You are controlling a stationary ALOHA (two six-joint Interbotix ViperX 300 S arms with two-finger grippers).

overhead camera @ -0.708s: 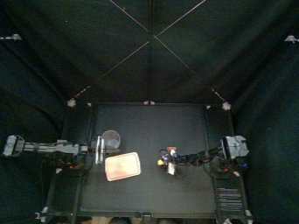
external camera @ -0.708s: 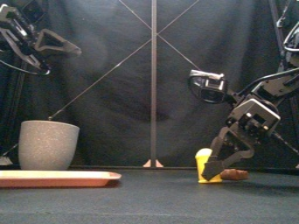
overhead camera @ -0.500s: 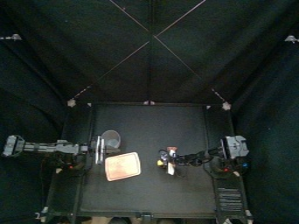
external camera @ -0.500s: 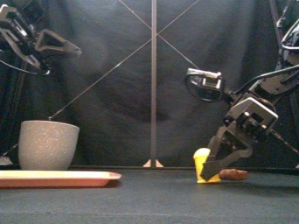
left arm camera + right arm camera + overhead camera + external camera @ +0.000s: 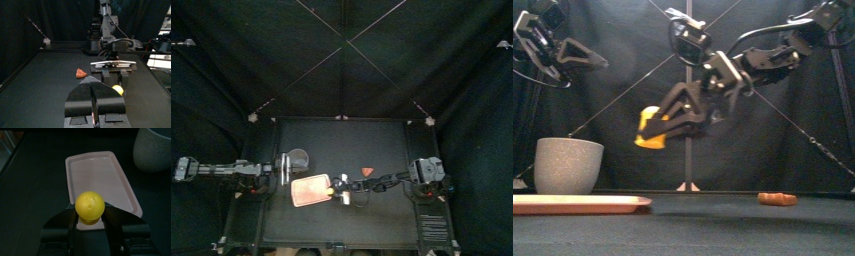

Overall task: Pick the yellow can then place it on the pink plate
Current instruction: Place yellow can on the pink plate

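The front view shows what the top view cannot: the yellow can (image 5: pixel 651 127) hangs high off the table, well above the pink plate (image 5: pixel 580 203) and a little past its right end, tilted. The right gripper (image 5: pixel 89 214) has its jaws clamped on the can's sides. In the right wrist view the can's rounded yellow end sits between those jaws, with the plate's near edge just below it. From above, this gripper lies at the plate's right edge; whether the can is already over the plate cannot be told.

The left wrist view shows the left gripper (image 5: pixel 95 87), its jaws pressed together on nothing. The left arm rests to the left of the plate, raised.

A grey cup (image 5: pixel 297 158) stands just behind the plate's back left corner, apart from it. A small reddish-brown toy (image 5: pixel 369 172) lies on the table well to the right of the plate. The plate's own surface is bare, and the table in front of it is open.
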